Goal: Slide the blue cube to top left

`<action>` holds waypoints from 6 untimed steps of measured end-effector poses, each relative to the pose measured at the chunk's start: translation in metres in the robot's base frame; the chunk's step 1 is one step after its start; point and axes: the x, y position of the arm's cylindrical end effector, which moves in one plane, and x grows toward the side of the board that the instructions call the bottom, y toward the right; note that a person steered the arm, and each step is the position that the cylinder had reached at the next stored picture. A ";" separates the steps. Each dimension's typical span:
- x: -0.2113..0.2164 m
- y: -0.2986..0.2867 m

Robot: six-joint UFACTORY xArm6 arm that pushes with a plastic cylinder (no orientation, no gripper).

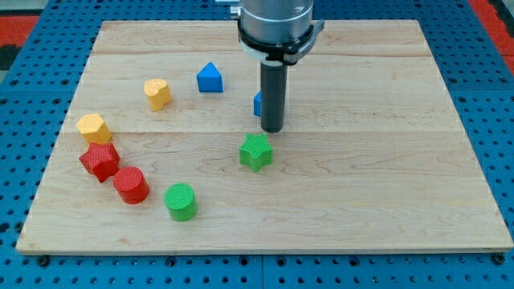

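The blue cube (257,103) sits near the board's middle, mostly hidden behind my rod; only a sliver shows on the rod's left side. My tip (272,129) rests on the board just in front of and to the right of the cube, touching or very close to it. A green star block (256,152) lies just below the tip, toward the view's bottom.
A blue triangular block (210,78) lies up-left of the cube. A yellow heart block (158,93), a yellow hexagon block (94,128), a red star block (99,160), a red cylinder (131,185) and a green cylinder (181,201) curve along the left. The wooden board (385,160) sits on blue pegboard.
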 end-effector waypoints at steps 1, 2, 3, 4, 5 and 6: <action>-0.031 -0.024; -0.060 -0.047; -0.068 -0.026; -0.075 0.031; -0.106 0.088; -0.118 0.124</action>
